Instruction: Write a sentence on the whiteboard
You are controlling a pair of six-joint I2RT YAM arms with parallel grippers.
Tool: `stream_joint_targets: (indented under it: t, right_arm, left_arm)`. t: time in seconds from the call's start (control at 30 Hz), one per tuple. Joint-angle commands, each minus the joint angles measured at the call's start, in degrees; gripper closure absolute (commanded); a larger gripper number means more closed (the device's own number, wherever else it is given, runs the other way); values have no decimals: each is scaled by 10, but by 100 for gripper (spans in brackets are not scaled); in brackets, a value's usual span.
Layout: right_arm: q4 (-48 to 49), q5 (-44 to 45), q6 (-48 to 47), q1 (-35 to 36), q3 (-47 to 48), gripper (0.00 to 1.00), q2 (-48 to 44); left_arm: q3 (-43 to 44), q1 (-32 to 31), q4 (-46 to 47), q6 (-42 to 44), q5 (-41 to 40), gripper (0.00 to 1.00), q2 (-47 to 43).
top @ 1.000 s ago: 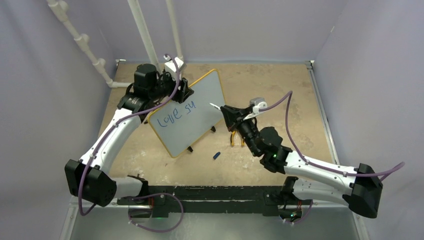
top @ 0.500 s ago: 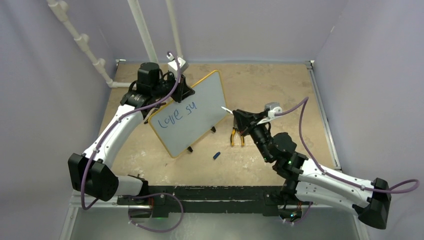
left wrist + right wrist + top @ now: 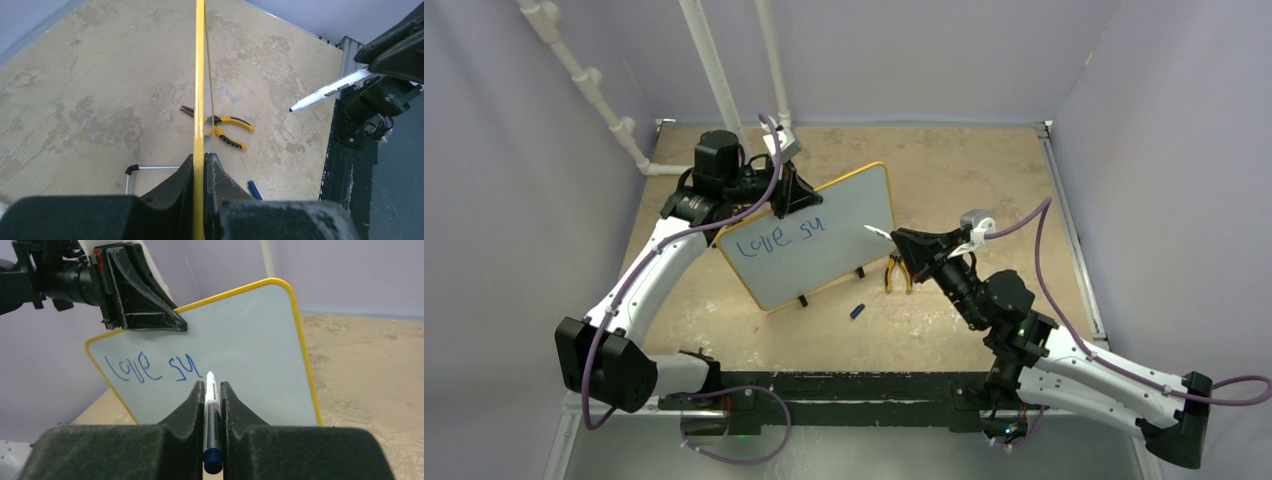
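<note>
The sentence [image 3: 150,369] is only partly there: thin blue handwritten strokes reading about "love su", in one line on the upper left part of the whiteboard [image 3: 844,240]. The whiteboard is a flat pale grey-white rectangle with a thin yellow frame and rounded corners. It is on the left-middle part of the counter [image 3: 984,190], leaning, with small black feet under its lower edge.

The left tool [image 3: 202,165] is clenched on the upper edge of the whiteboard – the yellow frame passes straight between its two black fingers.

The right tool [image 3: 212,390] is closed around a marker [image 3: 210,405], a slim white barrel with a dark blue end. Its tip points to the board but is apart from it.

On the counter, just right of the board, lie pliers [image 3: 220,131] with yellow-and-black handles. Nearer to the arms' bases lies a small blue cap [image 3: 857,311]. The counter surface is beige, mottled and worn – with paler and darker patches.
</note>
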Motion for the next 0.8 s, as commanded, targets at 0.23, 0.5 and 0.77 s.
stream_joint_targets:
  t: [0.23, 0.5, 0.77]
  right_arm:
    - [9, -91, -12, 0, 26, 100, 25]
    - [106, -67, -6, 1, -8, 100, 55]
    - [182, -72, -8, 0, -28, 100, 122]
  left_arm:
    - [-4, -2, -63, 25, 92, 100, 15]
    - [-25, -2, -59, 37, 55, 100, 20]
    - [-33, 0, -54, 40, 47, 100, 27]
